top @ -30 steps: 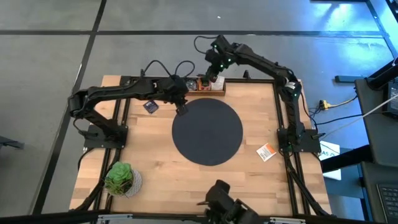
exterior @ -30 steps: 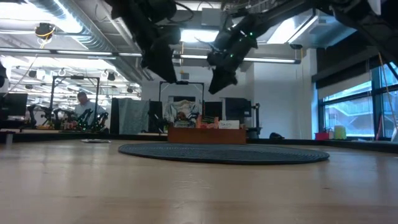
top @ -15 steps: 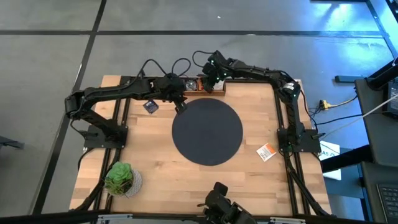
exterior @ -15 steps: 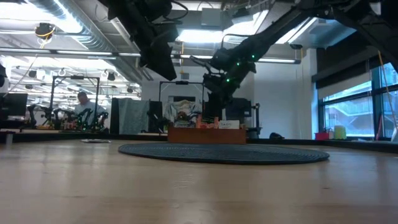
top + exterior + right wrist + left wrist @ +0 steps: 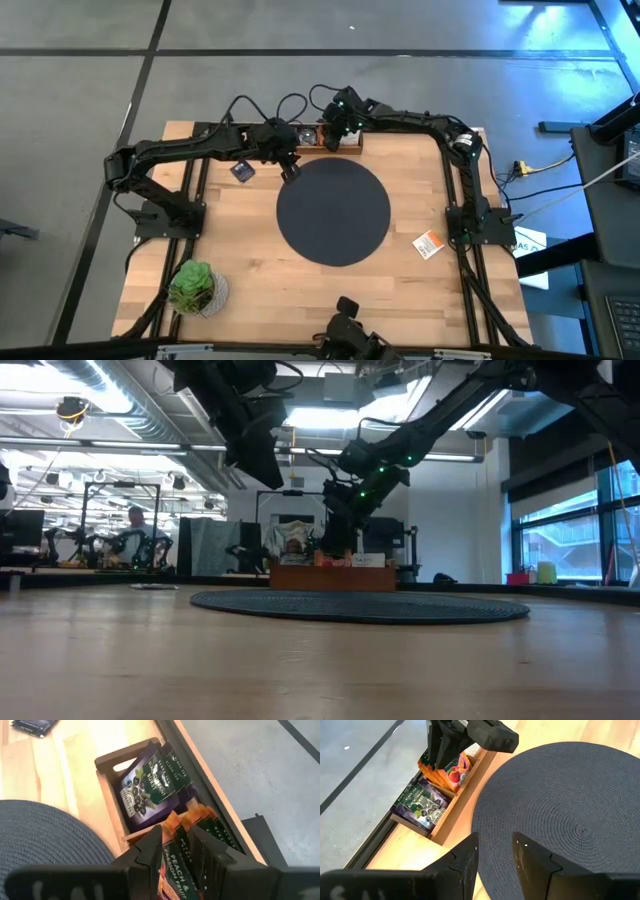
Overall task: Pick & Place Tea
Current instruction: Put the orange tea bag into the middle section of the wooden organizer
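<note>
So far, little looks settled: the wooden table (image 5: 250, 260) carries a black round mat (image 5: 333, 211) that lies bare, with no tea on it. Two packets lie loose on the wood, a dark one (image 5: 241, 170) near the far left edge and an orange-and-white one (image 5: 429, 244) near the right edge beside my right arm's base. The rest of the tea sits upright in a wooden tea box (image 5: 107, 795) at the far edge of the table: dark purple blackcurrant packets (image 5: 150, 785) in one compartment, orange peach packets (image 5: 175, 857) in the next. So most of the picking and placing is, I judge, yet to do.

As for room, the mat's middle is open, while the box hugs the table's far rim (a drop to the floor lies just past it). A green plant (image 5: 193, 285) stands well clear at the near left corner.

My right gripper (image 5: 175, 842) is down over the orange packets, fingers parted either side of one, not visibly pinching. My left gripper (image 5: 495, 852) hovers at the mat's far-left rim, fingers apart, holding nothing.
</note>
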